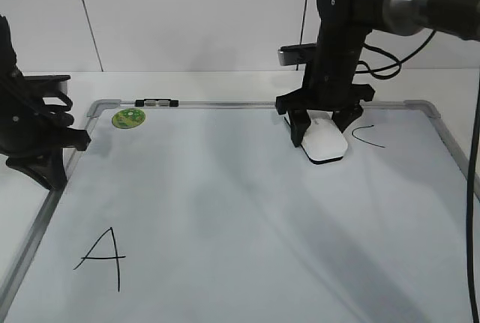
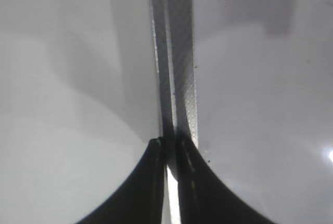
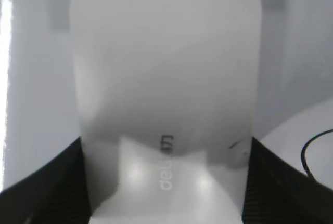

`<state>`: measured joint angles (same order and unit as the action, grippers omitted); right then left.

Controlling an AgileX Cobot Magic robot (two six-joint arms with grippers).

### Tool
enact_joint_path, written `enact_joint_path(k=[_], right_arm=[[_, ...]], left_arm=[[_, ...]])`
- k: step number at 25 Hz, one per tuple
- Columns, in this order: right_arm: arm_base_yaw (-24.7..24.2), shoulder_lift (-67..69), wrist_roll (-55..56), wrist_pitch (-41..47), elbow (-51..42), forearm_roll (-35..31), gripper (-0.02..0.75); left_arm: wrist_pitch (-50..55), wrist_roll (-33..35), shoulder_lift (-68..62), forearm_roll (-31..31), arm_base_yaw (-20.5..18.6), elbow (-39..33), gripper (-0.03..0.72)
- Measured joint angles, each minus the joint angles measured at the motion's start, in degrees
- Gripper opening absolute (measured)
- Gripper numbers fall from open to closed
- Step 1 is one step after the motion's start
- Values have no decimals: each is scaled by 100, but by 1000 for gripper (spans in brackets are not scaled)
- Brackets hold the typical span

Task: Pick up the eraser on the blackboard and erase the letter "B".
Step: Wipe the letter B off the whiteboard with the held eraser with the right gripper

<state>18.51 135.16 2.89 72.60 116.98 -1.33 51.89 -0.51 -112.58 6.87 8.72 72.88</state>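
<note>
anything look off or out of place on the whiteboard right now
Nothing looks damaged or spilled. One oddity: no "B" is visible on the blackboard, only the "A" and the "C". The right claw straddles the eraser beside the "C", so the "B" may be hidden or erased.
</note>
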Motion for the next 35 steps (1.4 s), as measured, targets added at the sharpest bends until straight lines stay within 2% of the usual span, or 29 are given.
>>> enact_joint_path(k=[10, 25, 29, 35], right_arm=[[-50, 9, 75, 10, 9, 47, 545], [-391, 13, 186, -99, 29, 32, 544], [-349, 13, 197, -119, 29, 66, 544], [-17, 22, 219, -142, 29, 365, 544]], left_arm=[[0, 0, 0, 0, 0, 0, 27], [0, 0, 0, 0, 0, 0, 28], [0, 0, 0, 0, 0, 0, 28], [21, 0, 0, 0, 0, 0, 29]])
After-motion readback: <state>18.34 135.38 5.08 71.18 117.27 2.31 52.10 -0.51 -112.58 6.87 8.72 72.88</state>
